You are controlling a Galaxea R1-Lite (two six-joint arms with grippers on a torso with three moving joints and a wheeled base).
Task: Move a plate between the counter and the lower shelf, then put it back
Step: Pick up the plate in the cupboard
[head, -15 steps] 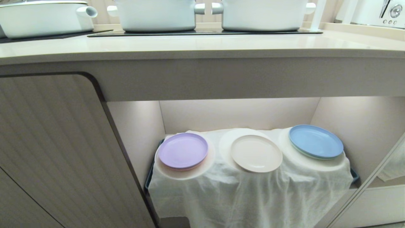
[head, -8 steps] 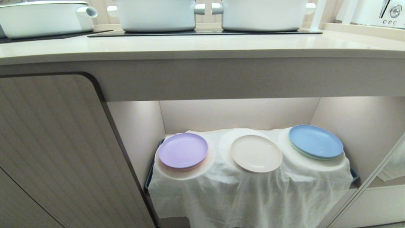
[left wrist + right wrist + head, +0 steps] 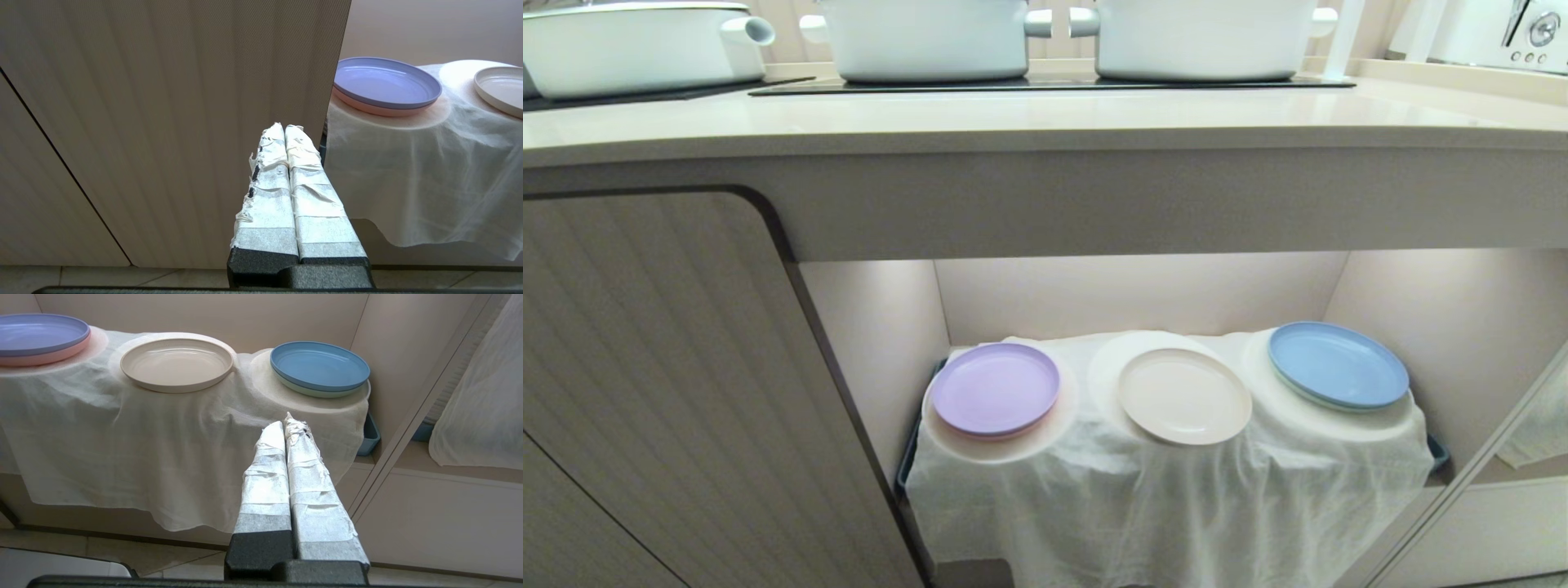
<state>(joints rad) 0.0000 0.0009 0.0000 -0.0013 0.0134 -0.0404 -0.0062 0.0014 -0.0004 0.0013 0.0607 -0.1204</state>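
The cream plate [image 3: 1184,396] lies flat on the middle raised pad of the lower shelf [image 3: 1143,294], on the white cloth [image 3: 1168,498]; it also shows in the right wrist view [image 3: 177,364] and at the edge of the left wrist view [image 3: 500,90]. The counter [image 3: 1029,122] runs above the shelf. Neither arm shows in the head view. My right gripper [image 3: 284,424] is shut and empty, low in front of the hanging cloth, short of the plate. My left gripper [image 3: 284,128] is shut and empty, before the ribbed cabinet door [image 3: 163,122].
A lilac plate [image 3: 995,388] sits on the left pad and a blue plate [image 3: 1338,363] on the right pad. Three white pots [image 3: 923,37] stand on the black panels [image 3: 1045,83] of the counter. The ribbed door [image 3: 662,367] flanks the shelf on the left.
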